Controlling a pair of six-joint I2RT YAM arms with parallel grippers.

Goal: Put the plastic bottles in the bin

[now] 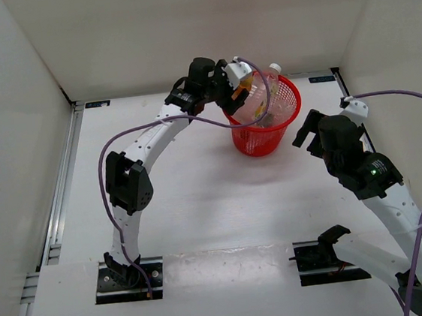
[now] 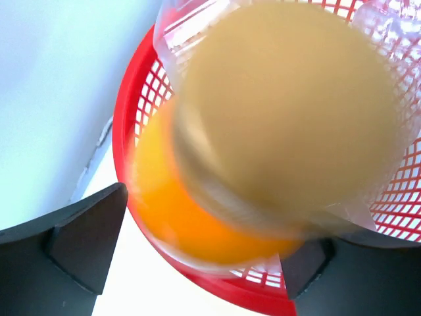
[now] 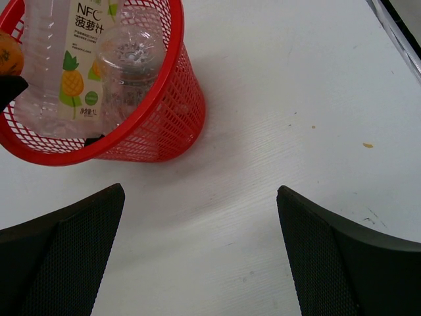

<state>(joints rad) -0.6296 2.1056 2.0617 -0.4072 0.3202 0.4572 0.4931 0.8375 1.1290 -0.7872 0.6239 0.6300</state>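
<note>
The orange bottle [image 2: 184, 224] is seen between the wide-set fingers of the left gripper [image 2: 204, 230], over the far-left part of the bin [image 2: 125, 125]. The close view is too blurred for it to be told whether the pads are pressing it or have let it go. The right gripper [image 3: 200, 197] is spread and empty, held over the table [image 3: 296, 99] to the lower right of the bin [image 3: 164, 125]. A miss is judged the main risk. The orange bottle [image 1: 244, 92] sits at the bin's upper-left rim in the overhead view, not over its middle, so a drop there could be deflected outside. The tall clear bottle [image 1: 263, 96] already fills much of the mouth and could knock it back. The bin [image 1: 264, 141] looks light, so it might be tipped or pushed if its rim were caught by the left gripper [image 1: 226, 88]. The purple cable [image 1: 267, 84] looped across the mouth could be snagged on the tall bottle's cap. The contents are shown clearly only by the right wrist view: the pineapple-labelled clear bottle [image 3: 79, 59] standing beside a second clear bottle [image 3: 128, 59], with the orange bottle [image 3: 8, 56] at the upper left edge. The position of both arms is given only by the overhead view, where the right gripper [image 1: 308, 129] is seen just right of the bin.
</note>
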